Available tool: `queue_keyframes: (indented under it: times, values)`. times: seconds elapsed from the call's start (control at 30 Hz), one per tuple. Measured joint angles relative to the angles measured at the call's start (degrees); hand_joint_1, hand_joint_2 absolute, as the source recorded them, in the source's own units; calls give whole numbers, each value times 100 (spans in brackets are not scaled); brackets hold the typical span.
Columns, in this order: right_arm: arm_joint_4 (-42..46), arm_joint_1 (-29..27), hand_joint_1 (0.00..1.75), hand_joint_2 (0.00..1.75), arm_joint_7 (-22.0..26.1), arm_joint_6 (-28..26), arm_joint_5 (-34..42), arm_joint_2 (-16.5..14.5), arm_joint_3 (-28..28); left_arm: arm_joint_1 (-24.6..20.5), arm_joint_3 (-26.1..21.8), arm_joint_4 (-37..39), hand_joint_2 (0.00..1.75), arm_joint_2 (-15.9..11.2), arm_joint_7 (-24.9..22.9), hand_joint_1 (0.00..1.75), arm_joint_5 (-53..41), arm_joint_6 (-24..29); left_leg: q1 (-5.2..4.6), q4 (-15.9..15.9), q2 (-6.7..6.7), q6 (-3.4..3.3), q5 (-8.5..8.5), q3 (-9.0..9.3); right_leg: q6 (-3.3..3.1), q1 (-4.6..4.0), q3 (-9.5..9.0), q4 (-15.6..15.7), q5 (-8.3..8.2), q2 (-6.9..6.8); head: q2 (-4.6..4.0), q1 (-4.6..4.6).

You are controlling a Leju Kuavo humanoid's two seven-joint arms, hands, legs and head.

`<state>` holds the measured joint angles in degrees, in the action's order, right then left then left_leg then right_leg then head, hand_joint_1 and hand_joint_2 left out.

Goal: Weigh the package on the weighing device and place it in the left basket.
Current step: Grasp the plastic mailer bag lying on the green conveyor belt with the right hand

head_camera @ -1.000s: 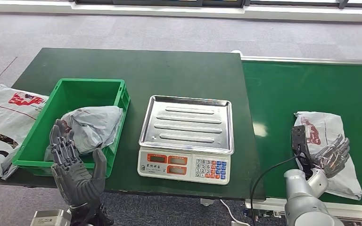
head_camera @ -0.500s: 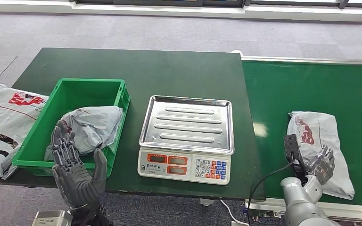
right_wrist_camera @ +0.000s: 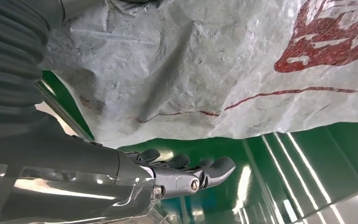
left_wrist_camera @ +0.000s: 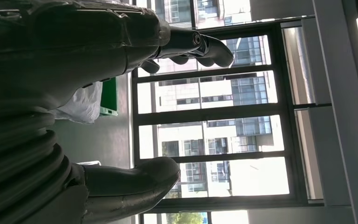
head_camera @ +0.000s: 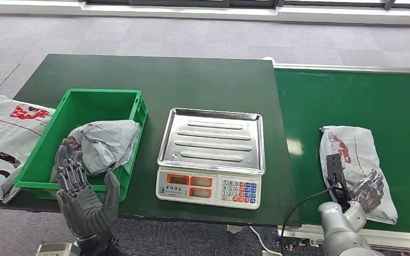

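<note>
A grey-white package (head_camera: 352, 154) with red print lies on the green conveyor belt (head_camera: 352, 90) at the right. My right hand (head_camera: 370, 188) rests on its near end, fingers spread over the plastic without gripping it. Up close, the package (right_wrist_camera: 214, 60) lies against the right hand (right_wrist_camera: 121, 168), whose fingers (right_wrist_camera: 209, 170) stretch over the belt. The scale (head_camera: 211, 186) with its bare steel tray (head_camera: 213, 140) stands mid-table. The green basket (head_camera: 101, 92) at the left holds another grey package (head_camera: 104, 144). My left hand (head_camera: 83, 194) is raised, open and holding nothing, at the basket's near edge.
A large white printed bag (head_camera: 5, 133) hangs off the table's left end beside the basket. A black cable (head_camera: 299, 205) runs by my right wrist. The left wrist view has the left hand (left_wrist_camera: 51, 70) against windows, with a basket corner (left_wrist_camera: 108, 95).
The package on the belt has shifted left, toward the scale, and turned slightly. My right hand has drawn nearer and lower along it. The left hand has barely moved.
</note>
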<state>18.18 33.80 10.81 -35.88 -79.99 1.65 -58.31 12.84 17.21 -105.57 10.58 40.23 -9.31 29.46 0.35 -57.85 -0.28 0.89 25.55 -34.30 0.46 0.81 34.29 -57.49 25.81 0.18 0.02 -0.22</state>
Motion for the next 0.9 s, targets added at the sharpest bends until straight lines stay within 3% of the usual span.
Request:
queue_keyframes:
  times: [0.1,0.2,0.4,0.9]
  values:
    - [-1,-23,0,175,-225,245,-175,6,47,15,-1,-11,175,0,1,0,0,0,0,0,0,0,0,0,0,0,0,0,0,0,0,0]
    - [-15,-81,0,175,-513,887,-467,22,259,29,-2,-31,175,0,0,0,2,0,0,0,0,0,0,0,0,0,-1,0,1,0,1,0]
    - [-28,-134,0,175,-666,1441,-657,40,590,42,-3,-48,175,0,-2,0,15,-34,1,0,1,0,1,6,0,-2,-4,1,1,3,1,0]
    - [-28,-204,5,175,-547,1559,-639,43,879,38,-24,-45,175,0,-2,0,31,-166,0,-1,0,-9,6,33,6,0,-40,8,4,-1,1,0]
